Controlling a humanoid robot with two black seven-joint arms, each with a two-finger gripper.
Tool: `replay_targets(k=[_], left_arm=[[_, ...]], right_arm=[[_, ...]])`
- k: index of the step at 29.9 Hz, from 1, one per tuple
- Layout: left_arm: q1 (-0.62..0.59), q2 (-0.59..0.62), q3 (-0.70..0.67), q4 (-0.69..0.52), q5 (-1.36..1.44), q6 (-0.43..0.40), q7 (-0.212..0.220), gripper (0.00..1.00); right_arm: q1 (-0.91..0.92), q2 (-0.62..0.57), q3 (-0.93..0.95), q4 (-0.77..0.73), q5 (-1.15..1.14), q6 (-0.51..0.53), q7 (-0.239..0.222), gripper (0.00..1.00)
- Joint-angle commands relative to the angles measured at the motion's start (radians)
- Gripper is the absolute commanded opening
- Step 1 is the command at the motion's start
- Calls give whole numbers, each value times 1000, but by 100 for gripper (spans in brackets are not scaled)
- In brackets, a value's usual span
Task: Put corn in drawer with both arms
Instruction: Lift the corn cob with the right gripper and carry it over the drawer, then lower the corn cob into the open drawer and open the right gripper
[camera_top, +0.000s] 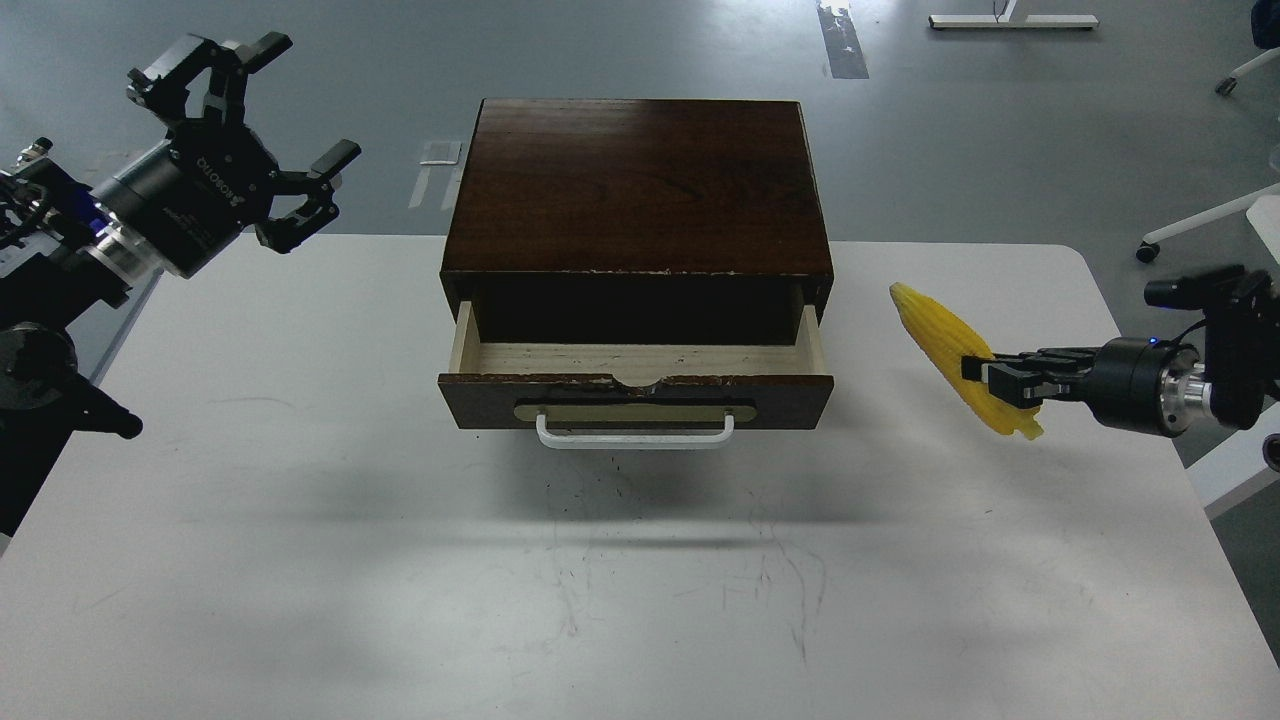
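The yellow corn (945, 340) hangs tilted above the table at the right, its tapered tip up and to the left. My right gripper (990, 380) is shut on the corn's lower half, right of the drawer. The drawer (635, 398) stands pulled open from the dark wooden cabinet (638, 185); its pale inside is empty and its white handle (634, 434) faces me. My left gripper (262, 135) is open and empty, raised above the table's far left corner, well left of the cabinet.
The white table (400, 560) bears scuff marks in front of the drawer. Chair legs (1200, 220) and a grey floor lie beyond the table's far right edge.
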Motion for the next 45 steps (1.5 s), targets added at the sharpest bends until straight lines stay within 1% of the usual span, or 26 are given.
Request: replay_targets(k=[1,4,7,10,12,13,14,16,17,19,22,26,35,38,40,42,44,45], left_arm=[[0,0,-2,0,0,0,0,99],[0,0,-8,0,0,0,0,99],[-2,0,-9,0,0,0,1,99],[-2,0,-16,0,1,0,3,99],[-2,3,-16,0,3,0,1,99],[-2,3,-16,0,3,0,1,99],[-2,4,-17,0,3,0,1,99],[-2,6,-17,0,5,0,1,99],[-3,8,-17,0,5,0,1,99],[-2,9,-25,0,5,0,1,99],[-2,11,-28,0,6,0,3,99],[-3,15,-28,0,6,0,3,99],[-2,29,-28,-1,6,0,1,99],[-2,29,-28,-1,6,0,1,99],[-2,32,-28,-3,6,0,1,99],[-2,34,-28,-3,6,0,1,99],[-2,35,-28,-3,6,0,1,99],[-2,35,-28,-3,6,0,1,99]], right_arm=[[224,-47,-10,46,5,11,0,0],[303,-41,-16,52,2,23,0,0],[432,26,-67,70,-2,47,0,0],[550,121,-167,67,-1,47,0,0],[657,247,-261,64,1,42,0,0],[676,278,-283,64,1,40,0,0],[706,342,-315,63,-1,36,0,0],[722,391,-337,63,-4,36,0,0],[734,443,-355,63,-8,34,0,0],[745,511,-383,63,-14,33,0,0],[762,586,-426,61,-46,1,0,0],[762,649,-478,58,-106,-44,0,0],[742,721,-573,52,-143,-75,0,0],[723,735,-575,35,-143,-75,0,3],[708,744,-576,20,-142,-75,0,12],[696,750,-576,9,-142,-75,0,15],[693,752,-576,8,-142,-76,0,23],[691,752,-576,6,-142,-78,0,31]])
